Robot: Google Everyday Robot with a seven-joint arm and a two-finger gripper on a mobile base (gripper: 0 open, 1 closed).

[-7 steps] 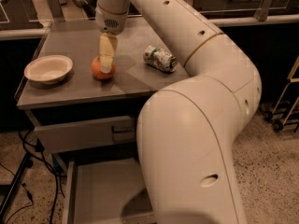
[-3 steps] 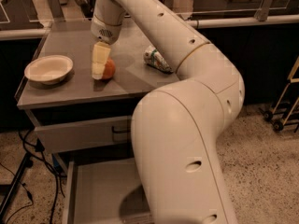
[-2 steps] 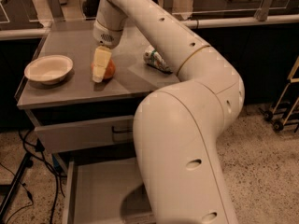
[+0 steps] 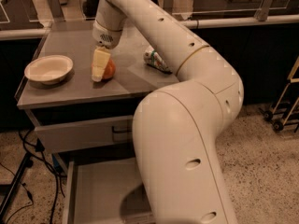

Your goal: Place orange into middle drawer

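The orange [image 4: 110,70] is on the grey cabinet top [image 4: 140,76], right of the white bowl. My gripper [image 4: 101,65] is down on it from above, and its pale yellow end covers the orange's left half. The orange looks level with the cabinet top. The middle drawer [image 4: 100,190] stands pulled out below, low in the view, with a bare floor. My big white arm hides its right part.
A white bowl [image 4: 48,68] sits at the left of the cabinet top. A green-and-white can [image 4: 155,59] lies on its side to the right. A closed drawer front with a black loop handle [image 4: 120,132] is under the top. Cables hang at the lower left.
The gripper has shifted slightly left and turned at the orange, which now shows on its right side. Over the last second almost nothing has moved.
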